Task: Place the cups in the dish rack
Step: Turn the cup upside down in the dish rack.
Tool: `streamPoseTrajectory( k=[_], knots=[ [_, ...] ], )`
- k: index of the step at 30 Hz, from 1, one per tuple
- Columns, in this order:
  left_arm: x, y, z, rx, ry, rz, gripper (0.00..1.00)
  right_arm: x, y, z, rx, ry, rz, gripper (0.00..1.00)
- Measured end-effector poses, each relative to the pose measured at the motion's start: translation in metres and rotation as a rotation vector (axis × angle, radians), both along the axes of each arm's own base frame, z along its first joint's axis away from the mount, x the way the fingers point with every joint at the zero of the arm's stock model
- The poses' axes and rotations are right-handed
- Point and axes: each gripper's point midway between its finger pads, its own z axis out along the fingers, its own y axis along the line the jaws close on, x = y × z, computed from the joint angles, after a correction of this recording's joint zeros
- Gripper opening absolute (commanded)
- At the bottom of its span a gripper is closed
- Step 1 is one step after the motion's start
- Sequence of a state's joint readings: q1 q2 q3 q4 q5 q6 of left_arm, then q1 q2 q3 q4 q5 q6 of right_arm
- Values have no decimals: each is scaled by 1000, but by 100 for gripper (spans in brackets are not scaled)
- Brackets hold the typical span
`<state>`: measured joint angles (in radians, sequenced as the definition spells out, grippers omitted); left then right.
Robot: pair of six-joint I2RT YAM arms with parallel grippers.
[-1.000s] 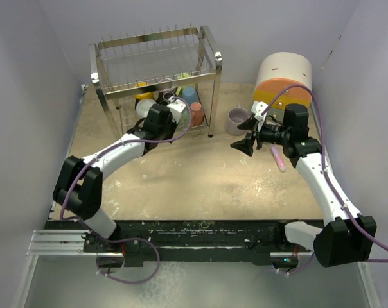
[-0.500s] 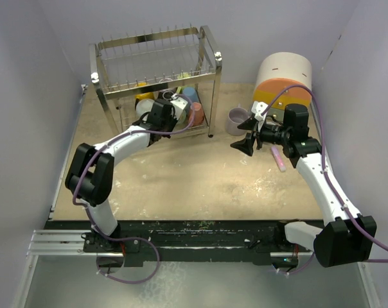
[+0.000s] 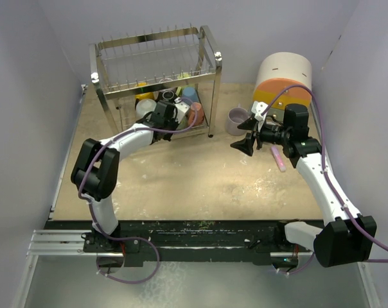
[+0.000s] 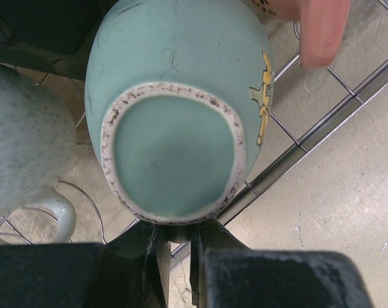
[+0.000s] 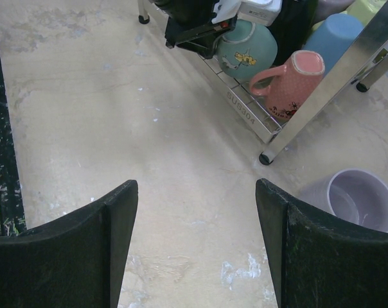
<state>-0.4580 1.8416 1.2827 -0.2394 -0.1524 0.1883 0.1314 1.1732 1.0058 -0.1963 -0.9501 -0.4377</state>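
Clamping teal cup [image 4: 175,115] inside dish rack [image 3: 214,96] — left tool [image 4: 179,247]; right tool [image 5: 195,196] apart.

The left arm [image 3: 126,138] stretches forward and to the right. The left gripper [image 4: 178,247] has its jaws pinched almost together at the edge of a teal cup [image 4: 175,128]. The right arm [image 3: 322,173] bends inward, and the right gripper [image 5: 194,244] hovers with its jaws spread wide.

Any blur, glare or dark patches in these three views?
Top external: evenly lit, sharp, slight glints on the shiny chrome dish rack. Left wrist: the teal ceramic mug fills the frame, sharp; the left pincer is dark. Right wrist: background sharp, right pincer dark, soft-edged.
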Motion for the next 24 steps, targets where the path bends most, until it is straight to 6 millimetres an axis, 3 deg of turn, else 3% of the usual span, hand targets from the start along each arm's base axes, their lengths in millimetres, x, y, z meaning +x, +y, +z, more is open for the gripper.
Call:
streamPoseTrajectory(
  k=[16, 24],
  knots=[
    [6, -5, 6, -8, 9, -1, 41, 0, 0, 0, 0, -1, 0, 76],
    [-11, 1, 23, -56, 14, 43, 49, 0, 0, 0, 0, -1, 0, 76]
  ],
)
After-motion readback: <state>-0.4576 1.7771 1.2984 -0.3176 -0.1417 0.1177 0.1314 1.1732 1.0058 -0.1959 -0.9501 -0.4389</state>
